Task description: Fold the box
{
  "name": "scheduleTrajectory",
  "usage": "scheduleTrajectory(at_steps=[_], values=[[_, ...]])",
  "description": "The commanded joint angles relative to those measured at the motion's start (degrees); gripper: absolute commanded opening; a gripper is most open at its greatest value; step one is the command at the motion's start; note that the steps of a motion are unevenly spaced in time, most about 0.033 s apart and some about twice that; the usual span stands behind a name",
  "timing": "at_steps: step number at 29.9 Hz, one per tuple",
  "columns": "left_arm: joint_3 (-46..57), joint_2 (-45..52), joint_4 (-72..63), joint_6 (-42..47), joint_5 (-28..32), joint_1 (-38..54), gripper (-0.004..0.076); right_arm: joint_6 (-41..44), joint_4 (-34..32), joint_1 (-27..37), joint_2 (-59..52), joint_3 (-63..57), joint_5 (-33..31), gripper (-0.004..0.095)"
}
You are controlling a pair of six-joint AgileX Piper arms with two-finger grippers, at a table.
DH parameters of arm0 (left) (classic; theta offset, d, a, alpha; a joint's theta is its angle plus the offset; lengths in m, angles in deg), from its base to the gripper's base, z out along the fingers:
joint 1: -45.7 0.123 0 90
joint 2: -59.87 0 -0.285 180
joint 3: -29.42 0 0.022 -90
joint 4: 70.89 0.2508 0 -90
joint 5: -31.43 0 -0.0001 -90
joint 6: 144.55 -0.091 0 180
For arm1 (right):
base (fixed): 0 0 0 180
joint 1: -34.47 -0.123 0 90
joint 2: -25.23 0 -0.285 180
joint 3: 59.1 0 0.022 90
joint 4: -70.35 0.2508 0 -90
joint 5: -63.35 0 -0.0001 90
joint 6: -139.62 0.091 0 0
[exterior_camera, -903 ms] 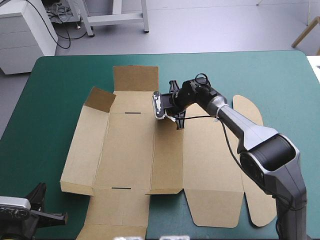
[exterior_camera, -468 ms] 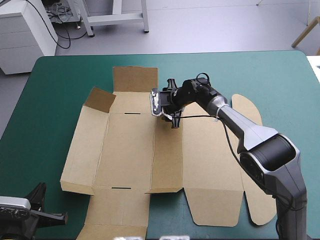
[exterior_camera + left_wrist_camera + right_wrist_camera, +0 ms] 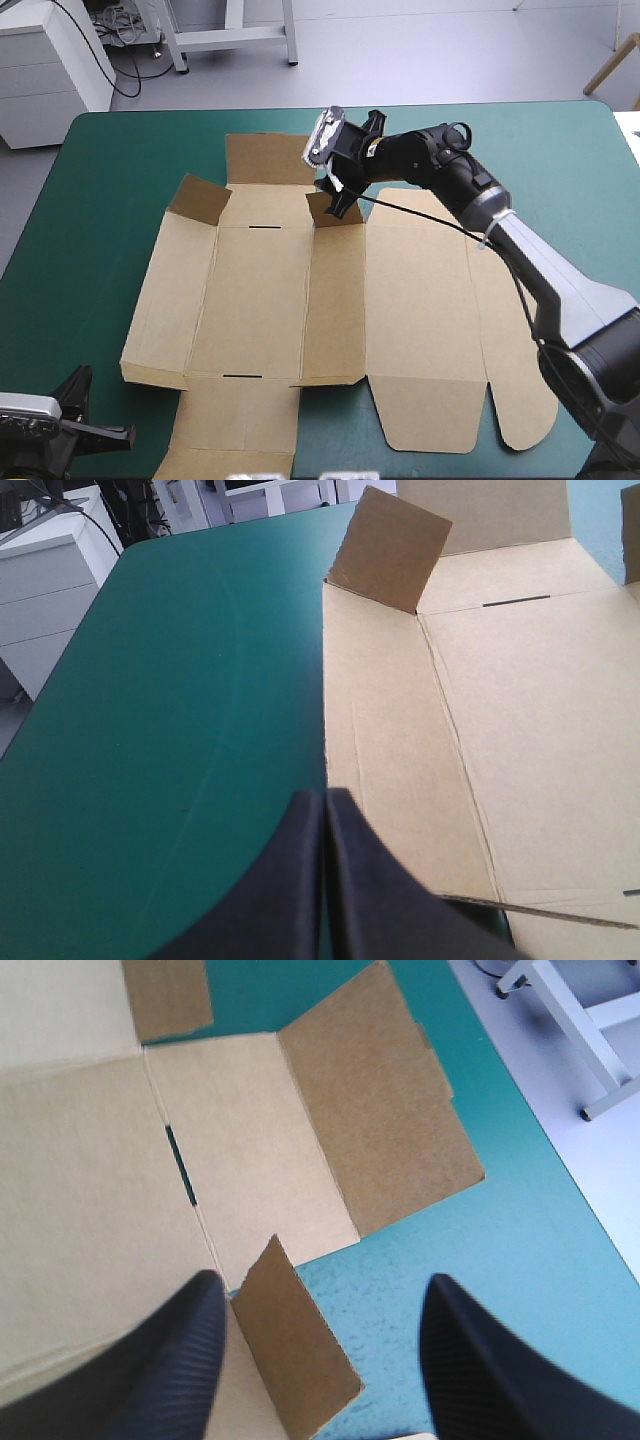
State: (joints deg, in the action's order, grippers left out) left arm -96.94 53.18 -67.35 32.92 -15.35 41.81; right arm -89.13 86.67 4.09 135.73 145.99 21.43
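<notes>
the teal-green cover (image 3: 120,170) carries the brown box (image 3: 260,300), a cut sheet lying mostly flat. the right gripper (image 3: 322,1285) hovers over the box's far edge with its black fingers spread wide. a small raised flap (image 3: 295,1360) stands between them, close against one finger. the left gripper (image 3: 325,810), fingers pressed together on nothing, sits just off the box's near left corner.
</notes>
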Motion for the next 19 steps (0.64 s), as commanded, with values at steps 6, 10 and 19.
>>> scheduleTrajectory(at_steps=[6, 10, 19], values=[[-1.09, 0.73, -0.04, 0.54, 4.2, -0.07, 0.001, 32.99, -8.87, 0.14, -7.77, 1.84, 0.59, -0.0006], [-1.09, 0.73, -0.04, 0.54, 4.2, -0.07, 0.0183, 42.48, -16.32, 0.14, -8.34, 1.6, -4.94, -0.0006], [-1.09, 0.73, -0.04, 0.54, 4.3, -0.07, 0.0412, 54.83, -24.69, 0.14, -18.1, -14.42, -5.26, -0.001]])
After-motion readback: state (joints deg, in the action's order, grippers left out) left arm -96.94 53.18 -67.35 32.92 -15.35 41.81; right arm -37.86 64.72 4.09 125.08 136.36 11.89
